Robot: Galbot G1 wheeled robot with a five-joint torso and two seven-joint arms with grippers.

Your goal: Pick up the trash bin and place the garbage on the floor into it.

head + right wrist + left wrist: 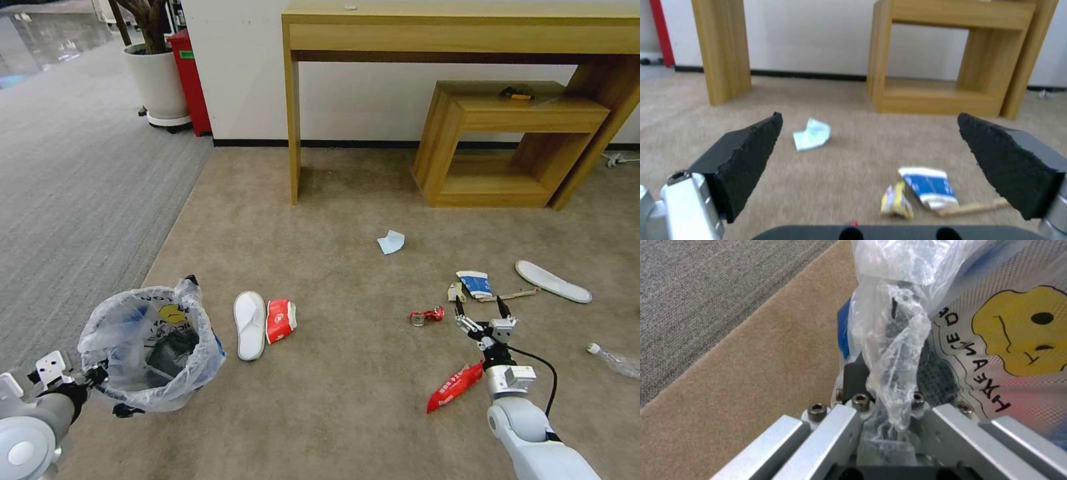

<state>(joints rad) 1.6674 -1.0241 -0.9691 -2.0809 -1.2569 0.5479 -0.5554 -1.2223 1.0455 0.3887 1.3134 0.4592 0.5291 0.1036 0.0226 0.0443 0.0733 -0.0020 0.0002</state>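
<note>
Carpet in beige short pile, the floor [347, 227], runs before us to a white wall; grey striped carpet [80, 173] borders it on our left, a wooden table [467, 33] and lower shelf [513, 143] stand at the wall. We hold the trash bin [153, 350] low at our left, our left pincer [100, 377] pinching its rim and bag [893, 350]. Our right pincer [481, 308] hangs spread wide above the garbage: a paper cup [475, 283], wooden stick [510, 295], crushed can [425, 316], red wrapper [455, 387] nearby. Slippers [249, 325] lie just beside the bin and far right; a tissue [391, 242] sits alone in open carpet.
</note>
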